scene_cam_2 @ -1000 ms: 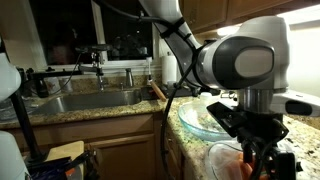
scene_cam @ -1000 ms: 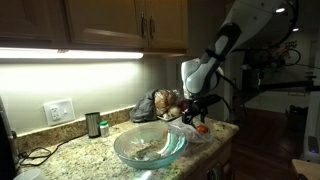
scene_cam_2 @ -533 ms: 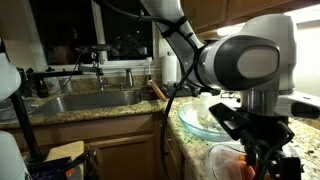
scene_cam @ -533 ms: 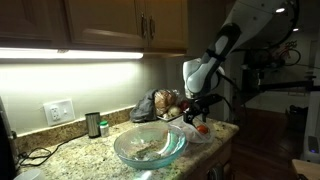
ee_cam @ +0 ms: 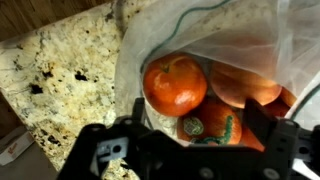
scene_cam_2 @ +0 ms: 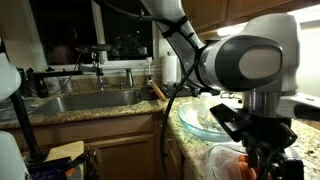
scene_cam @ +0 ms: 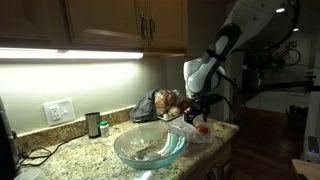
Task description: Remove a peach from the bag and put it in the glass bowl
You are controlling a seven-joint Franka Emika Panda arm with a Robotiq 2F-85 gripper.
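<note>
The bag (ee_cam: pixel 230 40) lies open on the granite counter, with several red-orange peaches inside. One peach (ee_cam: pixel 175 83) lies uppermost, and a stickered peach (ee_cam: pixel 208 130) lies below it. My gripper (ee_cam: pixel 195 120) is open, its dark fingers on either side of the stickered peach and just above it. In both exterior views the gripper (scene_cam: pixel 198 116) (scene_cam_2: pixel 262 165) hangs over the bag (scene_cam: pixel 206 130) (scene_cam_2: pixel 228 160) at the counter's end. The glass bowl (scene_cam: pixel 150 147) (scene_cam_2: pixel 200 118) stands beside the bag with some small bits in it.
A small dark jar (scene_cam: pixel 93 124) and a wall outlet (scene_cam: pixel 60 110) are behind the bowl. A dark lumpy bundle (scene_cam: pixel 150 105) sits against the wall. A sink (scene_cam_2: pixel 90 100) with a faucet lies beyond the counter. Cabinets hang overhead.
The arm has shifted very slightly over the bag. The bag, peaches and bowl have not moved.
</note>
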